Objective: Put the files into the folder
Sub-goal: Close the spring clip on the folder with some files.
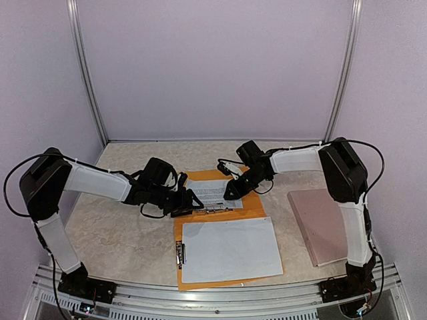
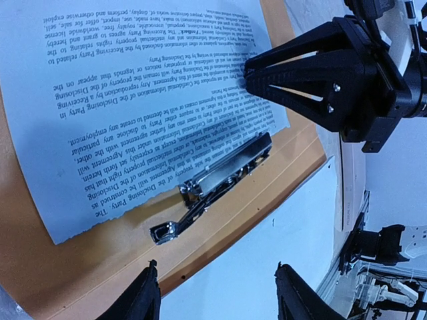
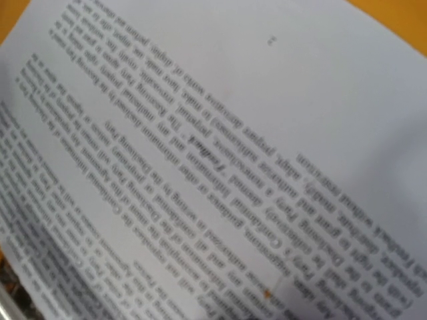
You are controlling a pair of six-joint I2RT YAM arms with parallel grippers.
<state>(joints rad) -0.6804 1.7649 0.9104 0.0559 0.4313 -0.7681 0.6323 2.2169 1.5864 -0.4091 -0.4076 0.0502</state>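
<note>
The orange-yellow folder (image 1: 257, 208) lies open in the middle of the table. On its far half lies a printed sheet of the files (image 1: 215, 191) (image 2: 133, 93) (image 3: 220, 133), its edge at the metal clip (image 1: 213, 209) (image 2: 223, 175). A blank-faced white sheet (image 1: 230, 250) (image 2: 280, 253) covers the near half. My left gripper (image 1: 191, 200) (image 2: 217, 300) hovers open just left of the clip, nothing between its fingers. My right gripper (image 1: 231, 193) (image 2: 248, 75) is shut, its tips pressed down on the printed sheet. Its fingers stay out of the right wrist view, which shows blurred text and a folder (image 3: 397, 10) corner.
A pinkish-brown flat board (image 1: 320, 223) lies to the right, under the right arm. A small dark clip (image 1: 179, 254) sits at the folder's near left edge. The metal rail (image 1: 220, 300) runs along the table's near edge. Walls close in the back and sides.
</note>
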